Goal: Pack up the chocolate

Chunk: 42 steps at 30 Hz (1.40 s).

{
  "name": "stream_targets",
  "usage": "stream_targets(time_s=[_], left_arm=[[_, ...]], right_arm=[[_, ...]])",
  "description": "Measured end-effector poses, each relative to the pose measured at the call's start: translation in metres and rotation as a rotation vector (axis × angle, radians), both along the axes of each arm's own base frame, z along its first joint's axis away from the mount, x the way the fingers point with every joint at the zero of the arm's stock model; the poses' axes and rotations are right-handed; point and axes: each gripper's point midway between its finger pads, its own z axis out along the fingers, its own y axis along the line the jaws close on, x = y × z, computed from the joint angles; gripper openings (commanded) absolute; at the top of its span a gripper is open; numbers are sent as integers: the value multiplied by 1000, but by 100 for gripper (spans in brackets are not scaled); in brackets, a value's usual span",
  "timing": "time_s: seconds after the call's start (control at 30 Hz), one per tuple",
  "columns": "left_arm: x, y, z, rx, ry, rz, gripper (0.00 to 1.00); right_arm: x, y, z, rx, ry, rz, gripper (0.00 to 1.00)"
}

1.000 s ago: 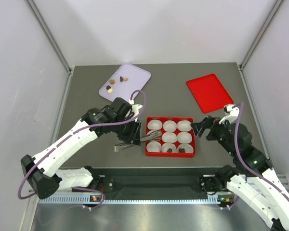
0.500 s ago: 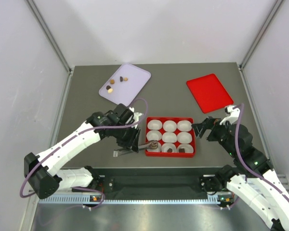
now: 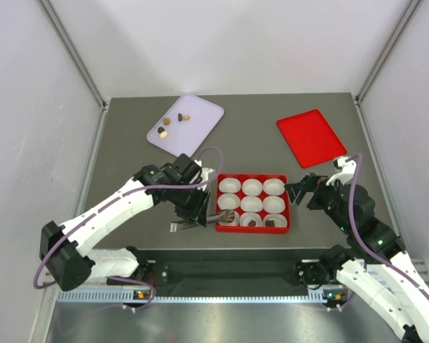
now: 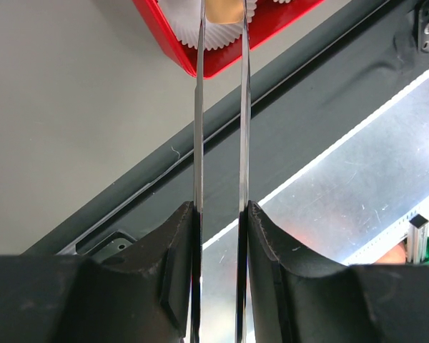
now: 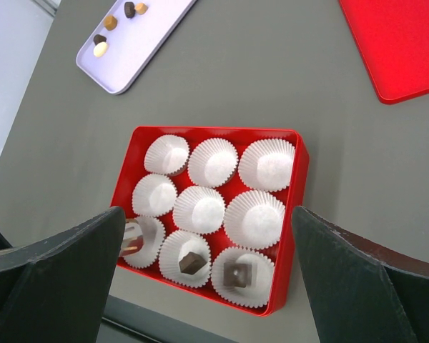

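Top external view, reading from the far left: a lavender tray (image 3: 200,114) lies on the bench (image 3: 121,143) with several loose bits of chocolate (image 3: 170,126) on it, well apart from both arms, which I judge to be the stock waiting to be packed. Nearer and further right, the left pincer (image 3: 194,211) is clenched on thin metal tongs (image 3: 182,224). The left wrist view shows why: its fingers (image 4: 177,243) press the two blades from outside so that the far tips pinch a tan piece (image 4: 222,10). That piece hangs out ahead of the pincer at the tongs' end, over the near-left white cup (image 5: 154,246) of the red box (image 3: 254,231), and seems not yet let go. The tool likely gives the broad fingers a fine enough reach for so small a cup. In the right wrist view, two dark pieces (image 5: 191,262) sit in the near-middle and near-right cups, while the other six look empty. The right pincer (image 3: 299,191) is released, jaws wide, hovering just beside the box's right edge and touching nothing, perhaps ready to steady it. Farthest right, a red lid (image 3: 311,137) lies flat, set aside so the cups are reachable.
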Motion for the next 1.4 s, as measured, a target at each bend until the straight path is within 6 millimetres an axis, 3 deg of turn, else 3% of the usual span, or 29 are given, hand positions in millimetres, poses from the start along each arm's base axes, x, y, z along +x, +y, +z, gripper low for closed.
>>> stream_targets(time_s=[0.2,0.53,0.77,1.4], left_arm=[[5,0,-3,19,-8,7,41],[19,-7,15,-7,-74,20,43],[18,-7,17,-14,-75,18,40],[14,-4,16,-15,-76,9,45]], right_arm=[[0,0,0,-1,0,0,100],[0,0,0,-1,-1,-2,100],[0,0,0,-1,-1,-2,100],[0,0,0,-2,1,-2,100]])
